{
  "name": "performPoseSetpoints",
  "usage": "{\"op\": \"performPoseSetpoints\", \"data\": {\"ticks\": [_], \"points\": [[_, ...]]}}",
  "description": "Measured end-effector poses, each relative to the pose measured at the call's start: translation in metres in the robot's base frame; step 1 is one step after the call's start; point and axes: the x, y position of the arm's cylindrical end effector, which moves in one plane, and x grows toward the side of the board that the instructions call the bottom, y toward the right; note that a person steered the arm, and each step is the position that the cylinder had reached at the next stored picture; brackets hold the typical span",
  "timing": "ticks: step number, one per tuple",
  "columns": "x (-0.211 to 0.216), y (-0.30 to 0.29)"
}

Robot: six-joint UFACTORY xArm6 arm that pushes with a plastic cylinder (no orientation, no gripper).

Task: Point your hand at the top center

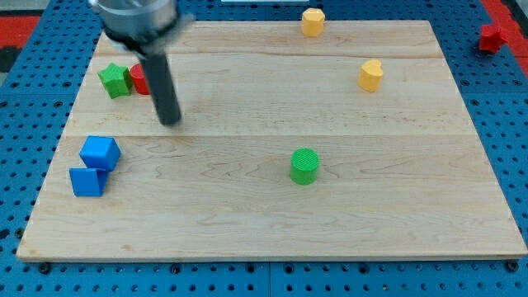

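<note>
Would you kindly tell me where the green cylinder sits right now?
The green cylinder stands alone right of the board's centre, below the lower yellow block and far right of my tip.

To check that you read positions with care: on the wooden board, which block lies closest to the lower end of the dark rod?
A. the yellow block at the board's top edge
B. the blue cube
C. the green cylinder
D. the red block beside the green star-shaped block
D: my tip sits just below and to the view's right of the red block, which touches the green star-shaped block; the others lie farther off.
</note>
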Motion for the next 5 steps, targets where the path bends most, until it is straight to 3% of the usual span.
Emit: {"op": "performPoseSetpoints", "data": {"ticks": [1, 2, 3, 5], "points": [[-0.056, 0.080], [0.074, 0.160], [0.109, 0.127], [-0.146, 0.078]]}}
